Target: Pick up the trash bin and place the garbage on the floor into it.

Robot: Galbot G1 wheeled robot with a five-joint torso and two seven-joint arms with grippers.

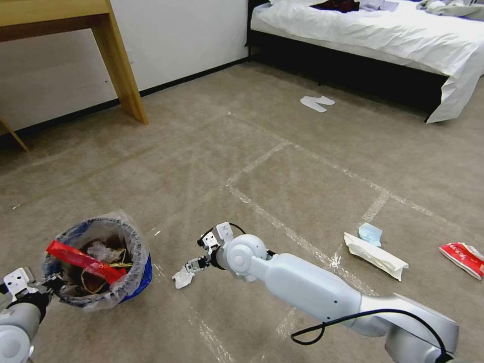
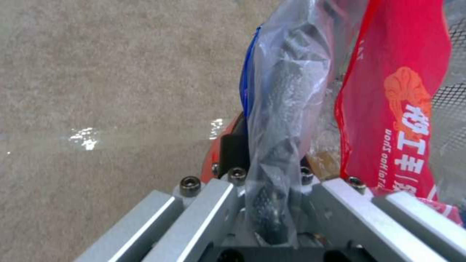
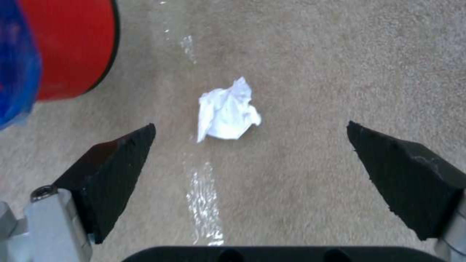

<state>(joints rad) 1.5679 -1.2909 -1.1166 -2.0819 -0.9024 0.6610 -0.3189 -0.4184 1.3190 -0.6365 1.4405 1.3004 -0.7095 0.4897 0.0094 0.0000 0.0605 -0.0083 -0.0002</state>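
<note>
The trash bin (image 1: 132, 282), red with a crinkly clear liner, is at the lower left of the head view. My left gripper (image 1: 48, 288) is shut on its rim, and the left wrist view shows the liner (image 2: 284, 109) pinched in that gripper (image 2: 269, 174). Inside the bin lie a red wrapper strip (image 1: 80, 258), brown paper and a white tissue. A crumpled white tissue (image 1: 182, 278) lies on the carpet just right of the bin. My right gripper (image 1: 195, 264) hovers open over it, its black fingertips (image 3: 121, 160) either side of the tissue (image 3: 225, 111), apart from it.
More garbage lies to the right: a white packet (image 1: 375, 256), a blue mask (image 1: 370, 233) and a red-white packet (image 1: 463, 258). A white scrap (image 1: 316, 103) sits near the bed (image 1: 383, 35). A wooden table leg (image 1: 121, 65) stands at the back left. Tape lines cross the carpet.
</note>
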